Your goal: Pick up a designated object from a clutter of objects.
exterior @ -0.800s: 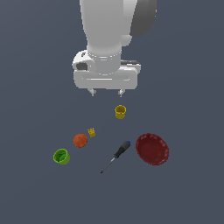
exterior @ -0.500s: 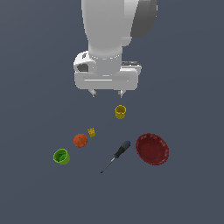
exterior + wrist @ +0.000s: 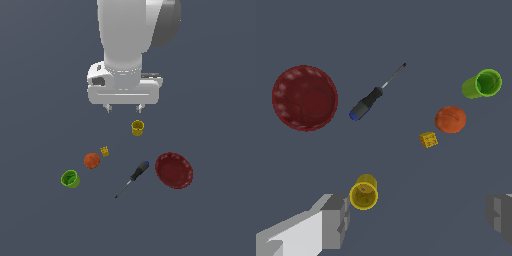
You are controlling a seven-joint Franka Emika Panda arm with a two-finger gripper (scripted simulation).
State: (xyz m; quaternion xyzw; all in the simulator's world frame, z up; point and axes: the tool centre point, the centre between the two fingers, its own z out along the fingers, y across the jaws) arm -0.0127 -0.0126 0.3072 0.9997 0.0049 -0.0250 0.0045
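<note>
- Step: approach phase, nothing grasped yet. Gripper [image 3: 124, 108] is hanging high above the clutter w/ jaws spread wide, empty.
- Ball [image 3: 92, 160] is sitting on the floor btwn green cup [image 3: 70, 178] and block [image 3: 104, 151], near both, touching neither.
- Next, likely: descending toward the yellow cup; keeping fingers clear of the block.

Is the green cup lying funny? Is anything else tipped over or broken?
The green cup stands upright, its opening facing up, and the yellow cup stands upright too. Nothing has spilled, and the orange-red ball, dark red bowl and screwdriver look undamaged.
</note>
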